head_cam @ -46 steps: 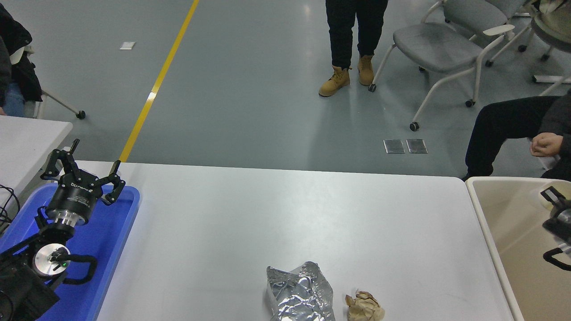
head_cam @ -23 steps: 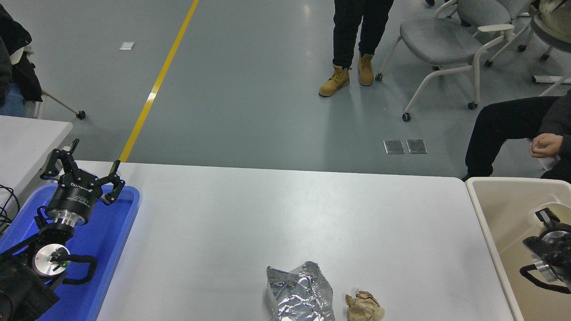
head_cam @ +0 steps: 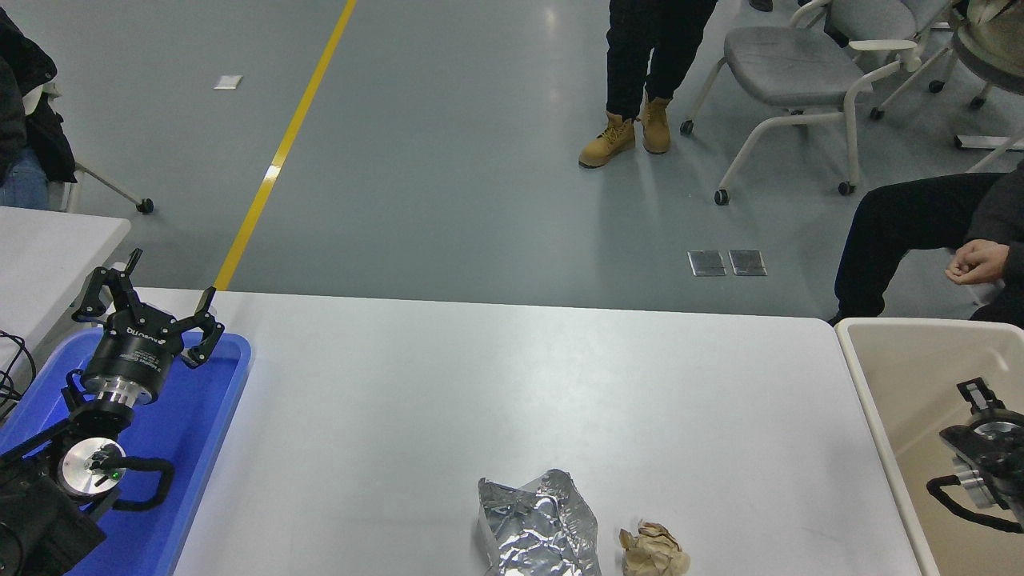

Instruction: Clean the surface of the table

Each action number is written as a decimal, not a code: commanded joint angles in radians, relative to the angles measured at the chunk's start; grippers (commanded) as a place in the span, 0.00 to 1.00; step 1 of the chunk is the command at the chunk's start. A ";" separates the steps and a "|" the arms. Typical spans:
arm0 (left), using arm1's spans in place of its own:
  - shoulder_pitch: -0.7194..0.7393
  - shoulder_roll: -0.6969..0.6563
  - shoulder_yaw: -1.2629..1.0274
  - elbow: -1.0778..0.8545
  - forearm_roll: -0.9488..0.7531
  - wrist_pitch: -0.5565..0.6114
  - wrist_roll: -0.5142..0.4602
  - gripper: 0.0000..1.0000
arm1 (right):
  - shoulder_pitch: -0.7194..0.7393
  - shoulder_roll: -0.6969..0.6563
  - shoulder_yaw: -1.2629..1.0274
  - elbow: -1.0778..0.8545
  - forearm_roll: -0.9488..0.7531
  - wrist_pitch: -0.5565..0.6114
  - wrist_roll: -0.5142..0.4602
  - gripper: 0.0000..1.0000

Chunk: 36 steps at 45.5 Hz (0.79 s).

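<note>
- Showing the large matte white table point(head_cam: 448, 384) spread across the middle of the view, with a crumpled silver foil bag point(head_cam: 538, 524) and a wadded brown paper ball point(head_cam: 654, 550) lying near each other, apart, at its near edge.
- Right end effector point(head_cam: 978, 400) hangs over the beige plastic bin point(head_cam: 872, 384) just off the table's right end; whether its fingers are spread or closed cannot be told.
- Left end effector point(head_cam: 156, 302) is parked over the blue plastic tray point(head_cam: 228, 400) at lower left, fingers spread wide, holding nothing.
- Judged next step: fetch the remaining litter. Approach the paper ball from above, close around its bulk, lift clear before crossing to the bin.
- Foil likely slips; pinch a raised fold.
</note>
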 commanded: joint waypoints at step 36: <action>0.000 -0.001 0.000 0.000 0.000 0.000 0.000 1.00 | 0.065 -0.182 0.528 0.653 0.172 -0.010 0.028 1.00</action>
